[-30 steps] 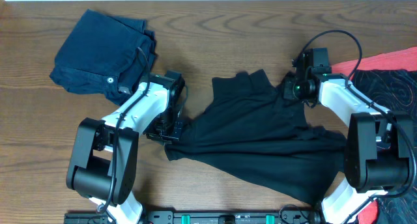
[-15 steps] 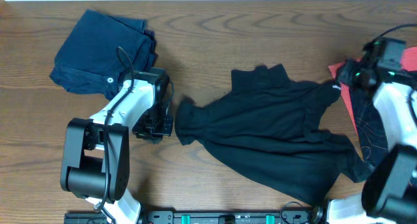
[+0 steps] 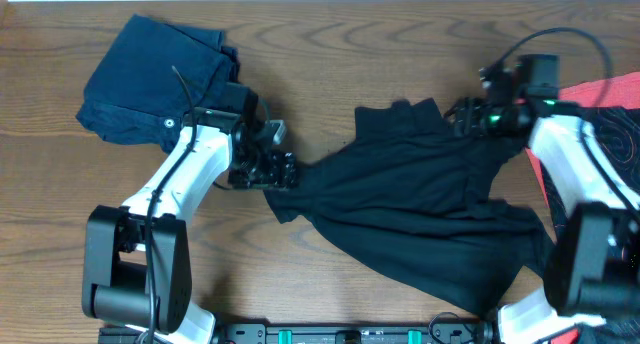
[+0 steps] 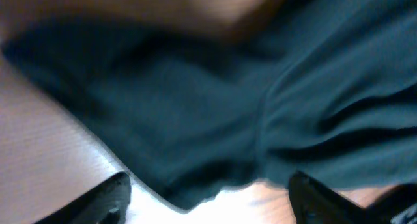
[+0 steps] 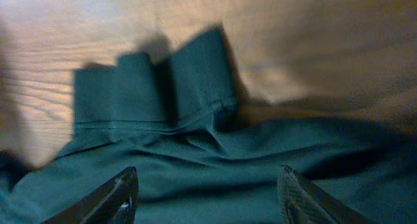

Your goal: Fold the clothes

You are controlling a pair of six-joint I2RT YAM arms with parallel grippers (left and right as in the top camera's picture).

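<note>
Wooden desk (image 3: 400,44): left pincer (image 3: 280,169) and right pincer (image 3: 465,114) gape empty over the black T-shirt (image 3: 420,204); navy garment (image 3: 150,79) behind left, red cloth (image 3: 600,89) beside right.

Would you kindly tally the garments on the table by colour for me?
Navy garment, folded: 1
Black garment, spread out: 1
Red garment, at the right edge: 1
Total: 3
</note>
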